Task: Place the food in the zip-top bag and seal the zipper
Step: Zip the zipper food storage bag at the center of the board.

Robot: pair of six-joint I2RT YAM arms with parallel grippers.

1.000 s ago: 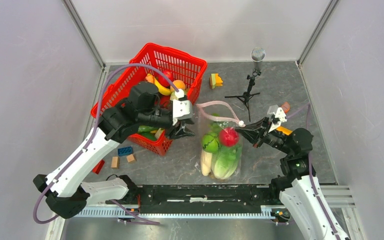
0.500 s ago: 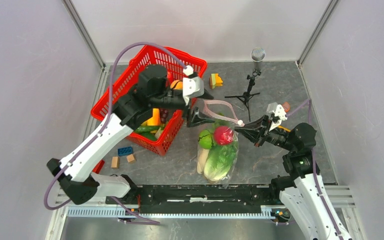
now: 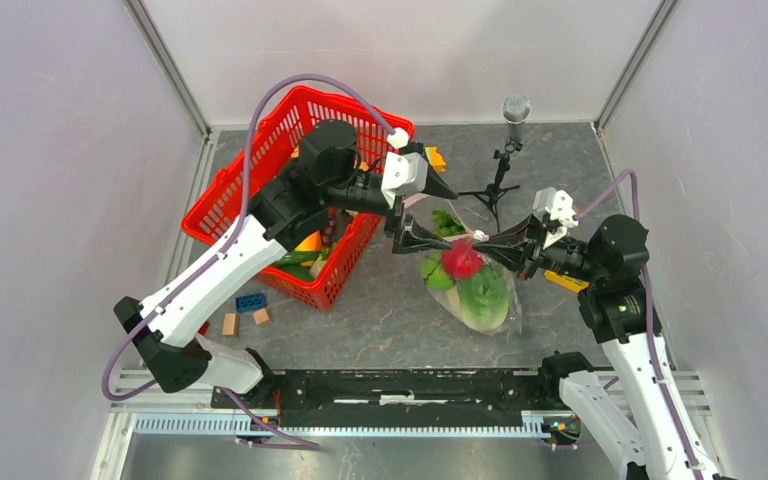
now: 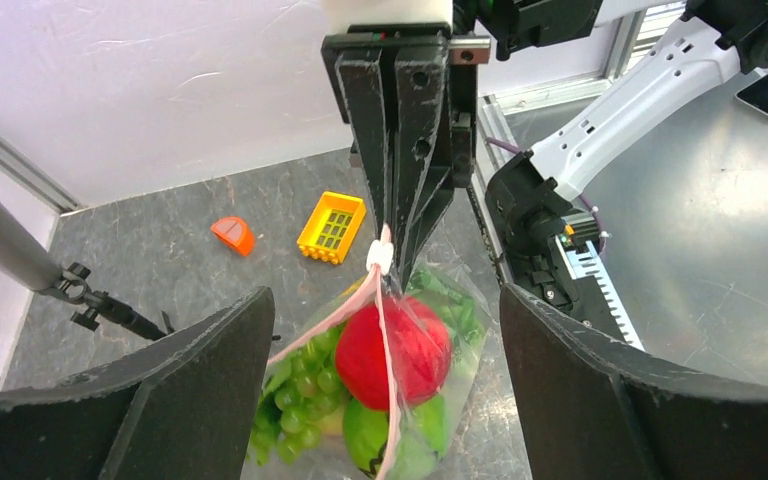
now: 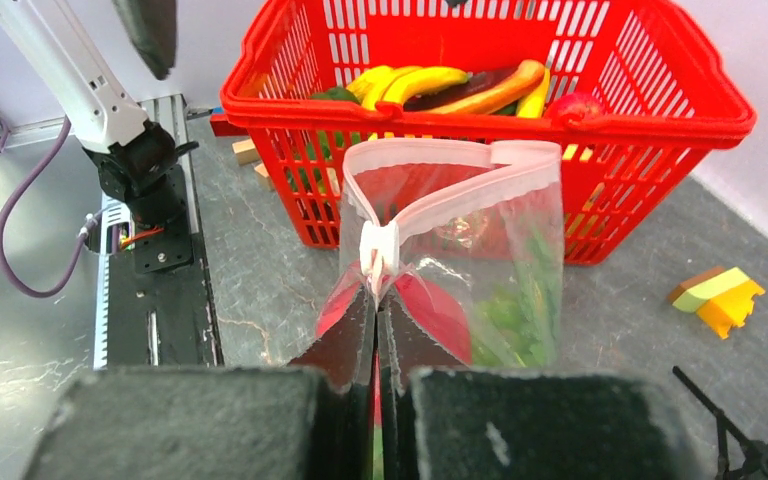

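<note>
- Holding the bag up by its mouth is the step in hand. It hangs at about 4 o'clock from the table's middle in the overhead view, with its bottom low over the table.
- My right gripper is clamped on one end of the zipper, just beside the small white tab, at the bag's 12 o'clock.
- My left gripper is spread wide and holds nothing. It hovers at the bag's 10 o'clock, facing the mouth.
- The pink strip makes an open loop, so I judge the bag unsealed.
- Inside I see a red fruit, lettuce and grapes.
- The bananas lie in the basket, at 10 o'clock on the table, but I judge the loading finished.
- Next, I think the left arm should swing to the bag's mouth and close on the zipper by the white tab.
- The right grip must not slacken, or the loaded bag will drop.
- Sealing calls for the left jaws to pinch the strip by the white tab first.
</note>
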